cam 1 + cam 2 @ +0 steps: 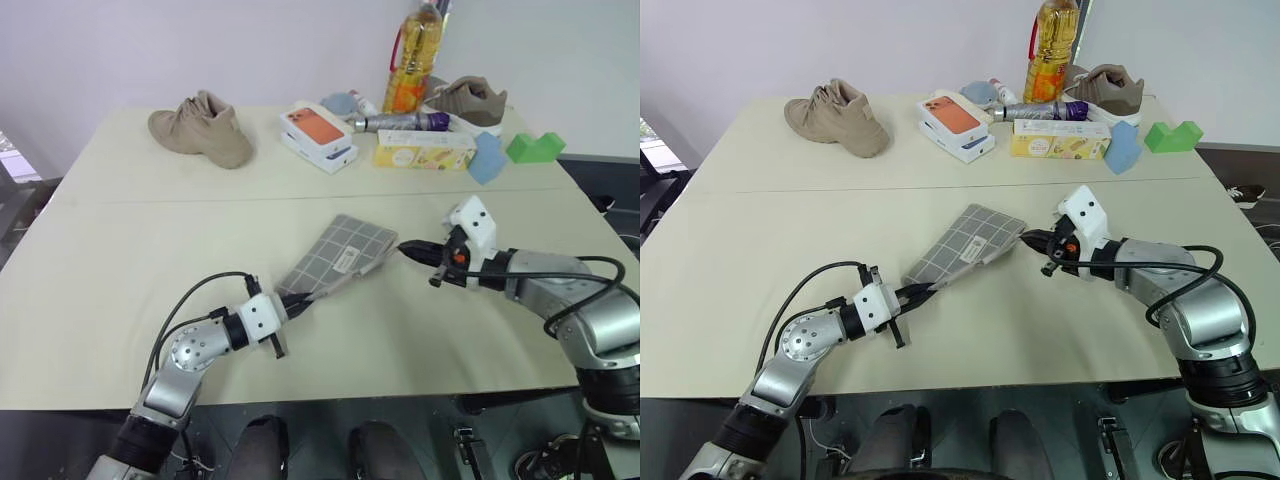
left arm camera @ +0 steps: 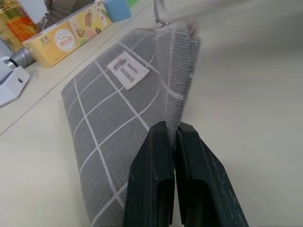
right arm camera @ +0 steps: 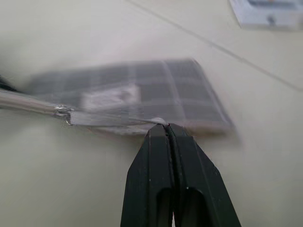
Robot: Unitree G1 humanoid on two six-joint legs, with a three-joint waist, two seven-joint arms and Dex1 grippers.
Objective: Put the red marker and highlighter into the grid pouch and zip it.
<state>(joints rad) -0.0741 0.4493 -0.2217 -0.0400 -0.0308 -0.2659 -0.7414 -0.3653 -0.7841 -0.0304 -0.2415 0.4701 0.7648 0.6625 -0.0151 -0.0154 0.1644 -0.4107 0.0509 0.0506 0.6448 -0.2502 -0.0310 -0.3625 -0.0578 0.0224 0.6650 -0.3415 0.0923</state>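
Note:
The grid pouch (image 1: 340,245), grey with white lines and a small white label, lies flat in the middle of the table. My left gripper (image 1: 298,297) is shut on the pouch's near corner edge and pinches the fabric (image 2: 182,85), lifting that edge a little. A metal ring pull (image 2: 163,23) shows at the pouch's far end. My right gripper (image 1: 404,247) is shut, with its tips at the pouch's right corner (image 3: 189,94). I cannot tell whether it pinches anything. The red marker and the highlighter are out of view.
Along the far side stand a tan shoe (image 1: 205,128), a phone box (image 1: 318,135), a yellow box (image 1: 424,150), an oil bottle (image 1: 415,60), a grey-purple tube (image 1: 400,122), another shoe (image 1: 468,100), a blue block (image 1: 486,157) and a green block (image 1: 535,147).

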